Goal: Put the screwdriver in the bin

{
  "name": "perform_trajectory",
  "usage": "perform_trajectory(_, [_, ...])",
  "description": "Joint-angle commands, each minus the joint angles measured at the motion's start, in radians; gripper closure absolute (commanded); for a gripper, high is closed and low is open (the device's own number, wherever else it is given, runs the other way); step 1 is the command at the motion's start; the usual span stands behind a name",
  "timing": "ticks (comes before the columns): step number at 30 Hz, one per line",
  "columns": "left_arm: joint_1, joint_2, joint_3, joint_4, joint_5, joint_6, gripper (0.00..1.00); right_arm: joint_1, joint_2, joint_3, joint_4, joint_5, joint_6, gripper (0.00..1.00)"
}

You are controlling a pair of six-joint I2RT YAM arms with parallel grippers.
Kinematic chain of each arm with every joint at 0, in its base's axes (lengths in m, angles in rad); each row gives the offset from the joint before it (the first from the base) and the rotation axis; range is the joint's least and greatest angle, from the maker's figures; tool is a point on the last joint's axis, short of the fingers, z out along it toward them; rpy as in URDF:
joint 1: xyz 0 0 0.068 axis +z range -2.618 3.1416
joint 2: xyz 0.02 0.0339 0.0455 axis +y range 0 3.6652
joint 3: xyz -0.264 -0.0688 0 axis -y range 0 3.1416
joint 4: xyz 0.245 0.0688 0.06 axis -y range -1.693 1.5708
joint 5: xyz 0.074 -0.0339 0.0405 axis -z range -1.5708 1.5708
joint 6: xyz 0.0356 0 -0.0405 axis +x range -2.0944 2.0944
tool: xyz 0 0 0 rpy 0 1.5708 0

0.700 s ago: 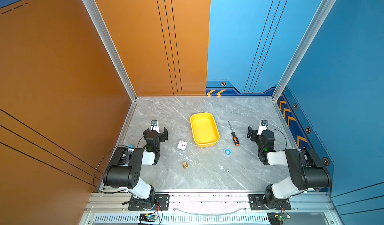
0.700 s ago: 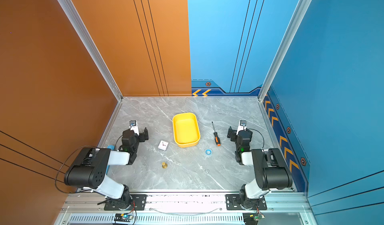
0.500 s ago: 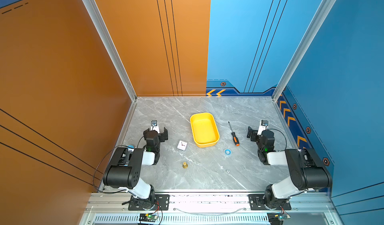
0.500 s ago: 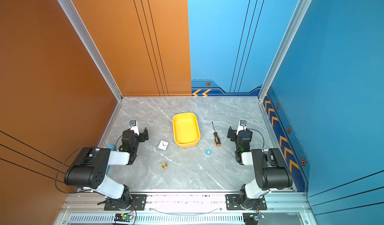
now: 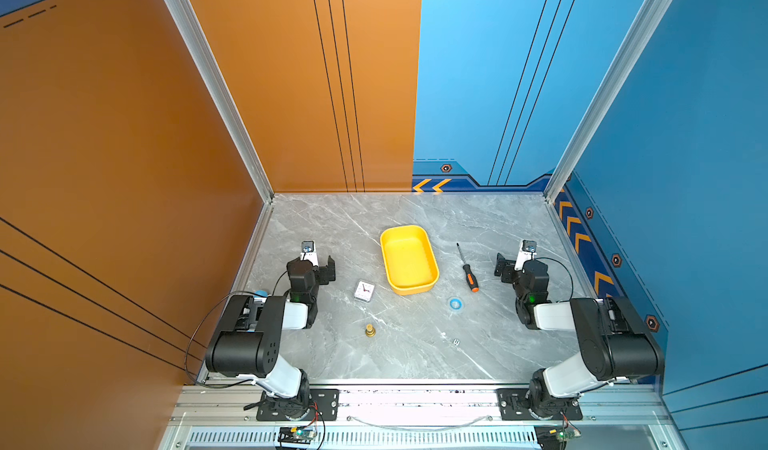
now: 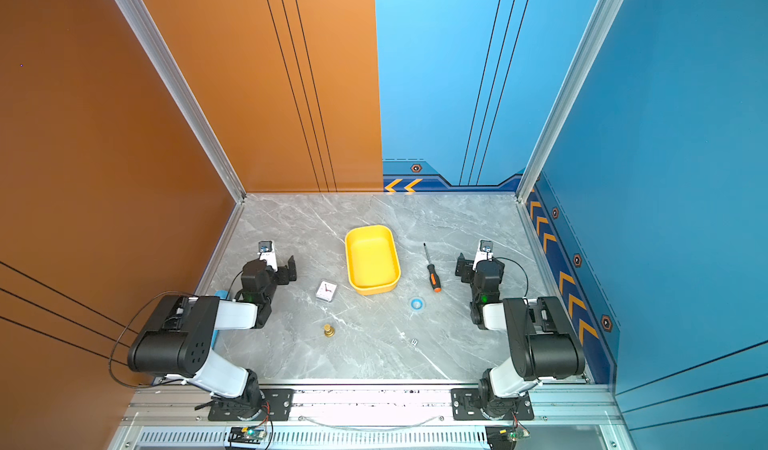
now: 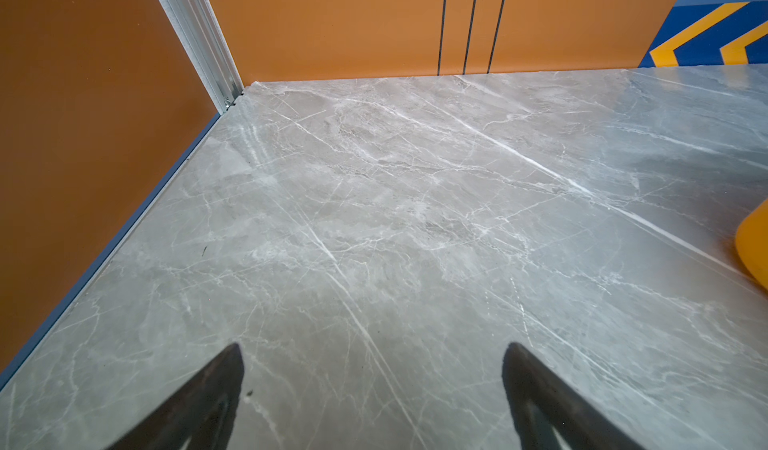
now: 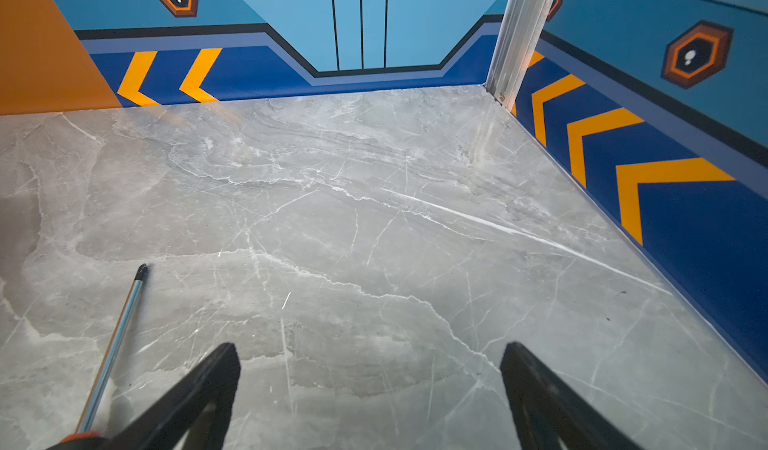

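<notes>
Opening step, by my reading: nothing is being held, and the approach to the screwdriver is not yet begun. The right hand is standing wide over bare surface, gripping nothing. The left hand is likewise showing wide, empty jaws. The screwdriver is lying flat on the surface just beside the right hand, on its side facing the bin, and is touching neither. In the right wrist view its shaft is running alongside one finger, tip pointing ahead of the hand, orange handle end nearest the wrist. The bin is sitting empty beyond the screwdriver from the right hand, between the two hands. In my judgement, the next move is calling for the right hand to shift sideways until the handle is lying between its fingers, then lower and close. A blue ring is lying near the handle end. A small clock and a brass piece are lying nearer the left hand, and a die is lying behind the right hand, toward the arm bases. Nothing is blocking the short path to the bin, though the slim tool is likely to roll if nudged.
</notes>
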Motion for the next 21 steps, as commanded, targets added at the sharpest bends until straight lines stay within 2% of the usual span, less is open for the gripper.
perform_trajectory(1, [0.007, -0.055, 0.069, -0.144, 0.072, 0.011, 0.02, 0.016, -0.074, 0.079, -0.185, 0.043, 0.001, 0.04])
perform_trajectory(5, [-0.008, -0.114, 0.142, -0.319, 0.128, 0.051, 0.02, 0.039, -0.183, 0.249, -0.601, -0.017, 0.028, 0.02])
perform_trajectory(9, [-0.045, -0.186, 0.184, -0.445, 0.147, 0.066, 0.02, 0.049, -0.2, 0.41, -0.958, -0.218, 0.094, 0.01])
perform_trajectory(11, [-0.057, -0.224, 0.196, -0.481, 0.189, 0.008, 0.02, 0.072, -0.188, 0.45, -1.068, -0.287, 0.103, 0.02])
perform_trajectory(16, [-0.083, -0.255, 0.199, -0.486, 0.367, -0.133, 0.02, 0.157, -0.168, 0.444, -1.138, -0.332, 0.119, 0.01])
perform_trajectory(21, [-0.092, -0.266, 0.204, -0.536, 0.493, -0.284, 0.02, 0.234, -0.13, 0.445, -1.196, -0.304, 0.138, 0.03])
